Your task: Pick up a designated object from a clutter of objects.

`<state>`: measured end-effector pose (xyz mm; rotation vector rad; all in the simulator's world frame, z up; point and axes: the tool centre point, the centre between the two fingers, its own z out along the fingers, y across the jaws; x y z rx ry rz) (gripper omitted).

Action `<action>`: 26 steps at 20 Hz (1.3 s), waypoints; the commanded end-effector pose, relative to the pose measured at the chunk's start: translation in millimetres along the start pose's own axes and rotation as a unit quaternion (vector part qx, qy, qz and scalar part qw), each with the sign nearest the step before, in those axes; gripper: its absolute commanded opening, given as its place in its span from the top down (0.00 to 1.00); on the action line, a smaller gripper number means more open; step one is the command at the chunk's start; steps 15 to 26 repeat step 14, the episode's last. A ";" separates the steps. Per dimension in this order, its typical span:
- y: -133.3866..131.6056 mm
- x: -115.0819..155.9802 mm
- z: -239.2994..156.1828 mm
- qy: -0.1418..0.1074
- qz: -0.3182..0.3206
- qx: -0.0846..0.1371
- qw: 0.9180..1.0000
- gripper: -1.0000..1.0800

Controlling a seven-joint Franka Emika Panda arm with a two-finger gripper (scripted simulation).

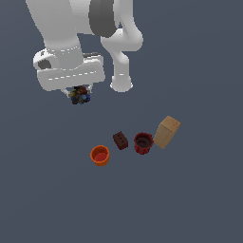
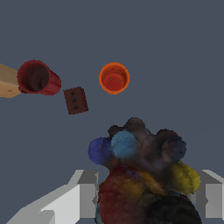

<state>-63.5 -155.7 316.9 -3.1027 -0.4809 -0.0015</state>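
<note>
The tiny dark multicoloured cluster (image 1: 80,95), with blue, yellow and red specks, is held between my gripper's (image 1: 79,97) fingers, lifted well above the floor at the exterior view's upper left. In the wrist view the cluster (image 2: 140,175) fills the space between the two grey fingers (image 2: 83,194), which are shut on it. The rest of the clutter lies below and apart from it: an orange cup (image 1: 100,155), a dark brown studded brick (image 1: 120,140), a dark red cup (image 1: 143,143) and a tan box (image 1: 166,132).
The wrist view shows the orange cup (image 2: 114,78), the studded brick (image 2: 75,100), the dark red cup (image 2: 37,78) standing upright and an edge of the tan box (image 2: 8,82). The robot's white base column (image 1: 121,71) stands behind.
</note>
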 end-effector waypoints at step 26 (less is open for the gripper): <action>38.5 -0.3 -45.9 -0.001 -0.001 -0.001 1.000 1.00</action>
